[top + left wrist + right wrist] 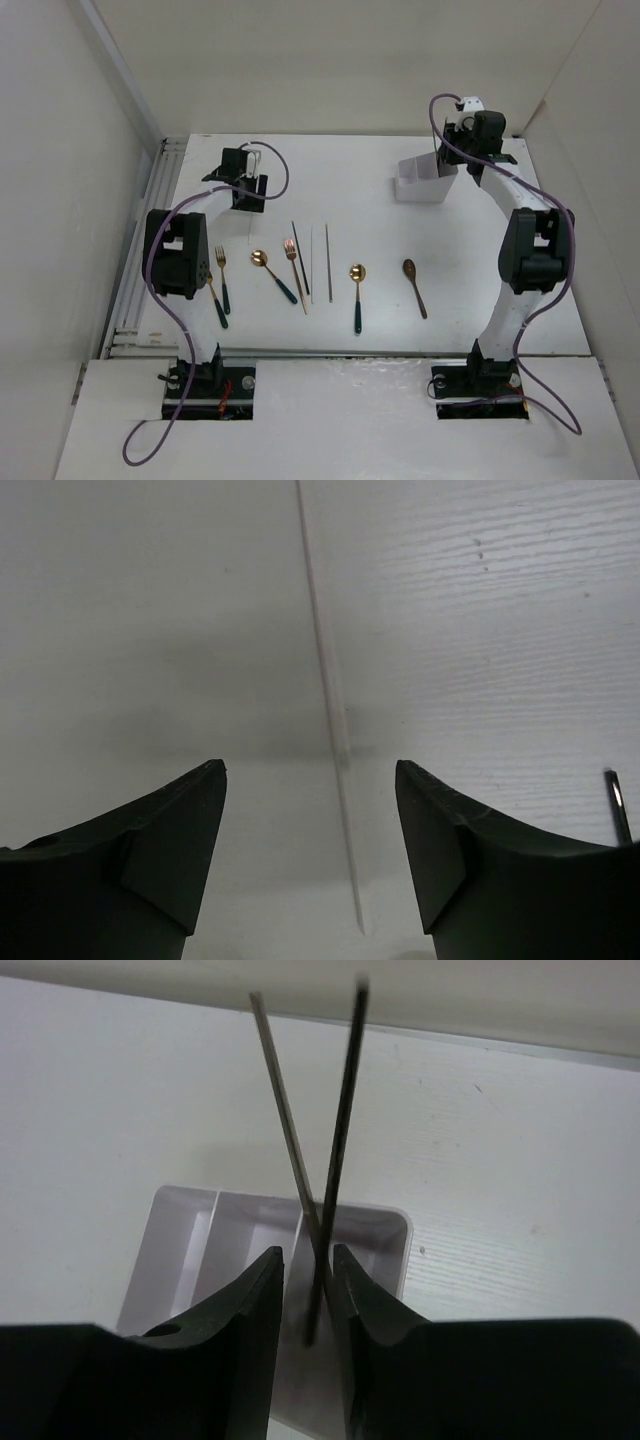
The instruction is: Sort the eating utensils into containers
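My right gripper hangs over the white divided box, which also shows in the right wrist view. Two thin chopsticks stand crossed between its fingers. Their lower ends are down in the box's right compartment. The jaws are a narrow gap apart: the sticks touch the right finger and stand clear of the left one. My left gripper is open and empty at the back left. On the table lie teal-handled forks, a gold spoon, a copper fork, more chopsticks, another gold spoon and a brown spoon.
In the left wrist view a thin pale stick lies on the white table, running away from between the open fingers. A dark tip shows at the right edge. White walls close in the table on the left, back and right.
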`<state>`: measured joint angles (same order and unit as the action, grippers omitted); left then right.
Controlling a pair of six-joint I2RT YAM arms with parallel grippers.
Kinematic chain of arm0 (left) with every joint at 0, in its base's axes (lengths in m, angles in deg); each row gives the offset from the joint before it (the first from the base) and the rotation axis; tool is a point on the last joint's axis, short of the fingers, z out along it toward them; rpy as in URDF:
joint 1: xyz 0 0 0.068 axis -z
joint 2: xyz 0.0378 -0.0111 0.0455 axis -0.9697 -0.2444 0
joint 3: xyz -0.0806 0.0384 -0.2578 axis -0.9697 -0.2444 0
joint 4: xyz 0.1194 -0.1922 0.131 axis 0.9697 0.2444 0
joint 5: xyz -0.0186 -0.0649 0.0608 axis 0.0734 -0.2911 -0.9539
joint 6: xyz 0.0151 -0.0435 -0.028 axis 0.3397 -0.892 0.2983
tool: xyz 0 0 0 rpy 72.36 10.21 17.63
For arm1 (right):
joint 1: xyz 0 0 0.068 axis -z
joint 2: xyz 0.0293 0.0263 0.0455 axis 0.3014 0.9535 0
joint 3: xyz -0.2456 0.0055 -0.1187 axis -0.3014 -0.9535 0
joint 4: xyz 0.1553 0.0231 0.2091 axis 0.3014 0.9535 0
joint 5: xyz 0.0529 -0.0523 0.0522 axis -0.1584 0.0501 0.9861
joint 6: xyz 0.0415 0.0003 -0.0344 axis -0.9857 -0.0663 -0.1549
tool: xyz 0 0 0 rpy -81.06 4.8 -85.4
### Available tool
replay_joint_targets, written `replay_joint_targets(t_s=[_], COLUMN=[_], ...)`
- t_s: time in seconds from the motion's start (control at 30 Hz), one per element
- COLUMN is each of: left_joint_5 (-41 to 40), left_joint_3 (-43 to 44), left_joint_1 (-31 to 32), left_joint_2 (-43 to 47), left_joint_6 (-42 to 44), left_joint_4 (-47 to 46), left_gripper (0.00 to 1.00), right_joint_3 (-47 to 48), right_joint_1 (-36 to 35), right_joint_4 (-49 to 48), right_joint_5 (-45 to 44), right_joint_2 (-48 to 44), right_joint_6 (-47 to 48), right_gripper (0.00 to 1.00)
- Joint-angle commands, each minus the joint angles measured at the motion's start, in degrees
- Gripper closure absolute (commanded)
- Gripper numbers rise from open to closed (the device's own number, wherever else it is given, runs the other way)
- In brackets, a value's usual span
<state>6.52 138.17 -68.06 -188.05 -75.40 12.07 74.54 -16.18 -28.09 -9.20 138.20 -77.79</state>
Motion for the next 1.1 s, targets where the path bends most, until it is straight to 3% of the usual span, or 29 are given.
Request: replay_joint_targets(t_s=[0.0,0.17,0.33,0.43,0.63,0.83,1.07], left_joint_5=[-3.98,-5.04,-5.75,-3.74,3.83,6.12,6.46], left_joint_3=[2.70,4.91,7.63,10.78,9.40,8.86,12.82], left_joint_1=[-0.58,-1.11,-1.73,-2.34,-2.34,-1.82,-1.82], left_joint_2=[0.49,-0.75,-3.29,-7.24,-6.65,-7.42,-13.49], left_joint_6=[-0.73,-0.73,-0.73,-0.73,-0.73,-0.73,-2.75], left_joint_4=[-1.40,-2.01,-2.01,2.27,0.98,0.97,9.14], left_gripper=[0.33,0.25,0.25,0.33,0.33,0.33,0.48], right_joint_3=[1.37,1.37,1.37,1.37,0.84,-1.53,-2.68], right_joint_1=[-0.58,-0.58,-0.58,-1.71,-3.04,-3.56,-3.56], right_joint_4=[1.04,1.05,1.05,1.05,1.05,1.05,1.05], right_joint_5=[-1.10,-2.96,-2.96,-1.12,-0.50,-0.50,-0.50], right_joint_2=[-0.56,-4.07,-8.03,-10.84,-13.22,-15.15,-17.70], right_joint_6=[0.43,0.43,0.43,1.56,3.24,3.24,3.24], right_gripper=[0.67,0.62,0.61,0.60,0.58,0.58,0.58])
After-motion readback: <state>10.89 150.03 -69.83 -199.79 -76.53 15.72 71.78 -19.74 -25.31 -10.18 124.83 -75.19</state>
